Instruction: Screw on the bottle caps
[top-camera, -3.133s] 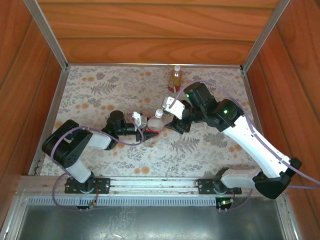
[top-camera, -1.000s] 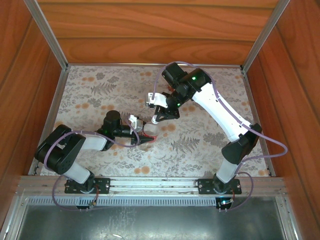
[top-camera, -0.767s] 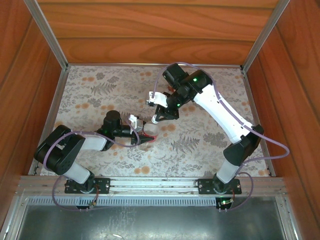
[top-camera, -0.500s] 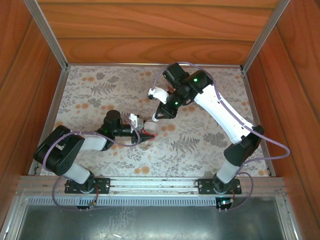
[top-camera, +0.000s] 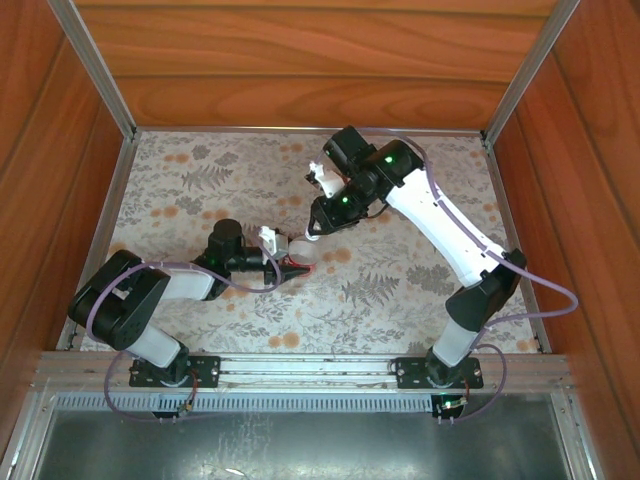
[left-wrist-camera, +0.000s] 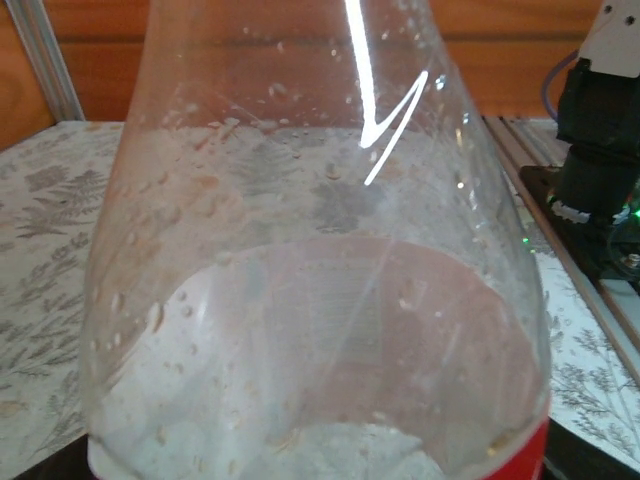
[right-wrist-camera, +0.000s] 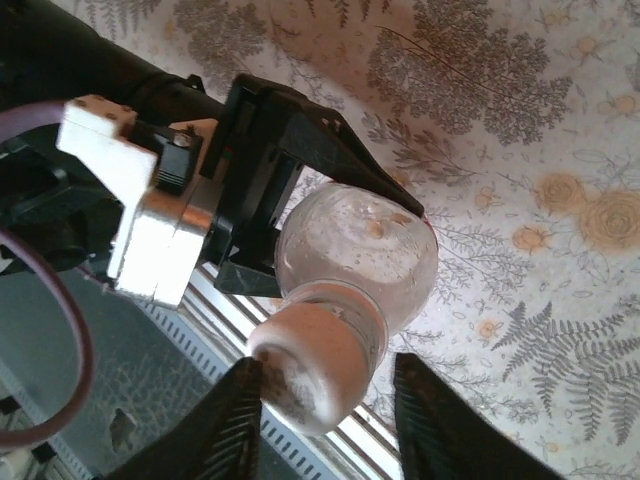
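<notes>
A: What is seen as the largest thing?

B: A table (top-camera: 200, 180) covered with a cloth of ferns and flowers is seen. It is closed in by wooden walls (top-camera: 300, 60) on three sides.

A: How are the arms placed?

B: The right arm (top-camera: 440, 220) is stretched from its base far over the table and is bent back toward the middle. The left arm (top-camera: 150, 290) is folded low at the left side, and its wrist is also pointed to the middle.

A: Where is the bottle (right-wrist-camera: 370, 250) found?

B: It is found near the middle of the table, between the two wrists. It is made of clear plastic, and small drops are seen on its wall. A red label (left-wrist-camera: 535, 450) is seen at its lower part in the left wrist view. Whether its bottom is rested on the cloth cannot be told.

A: How is it held?

B: It is pinched at the body by the left gripper (top-camera: 288, 262). The two black fingers are pressed against it from opposite sides.

A: And the right gripper (right-wrist-camera: 322, 372)?

B: It is placed over the top of the bottle. Its fingers are spread a little, one at each side of the cap (right-wrist-camera: 310, 355). A thin gap is seen between the cap and one finger. At the other finger it cannot be told if the cap is touched.

A: Where exactly is the cap?

B: The cap, round and whitish, is seated on the neck of the bottle. How far it is screwed down cannot be judged.
</notes>
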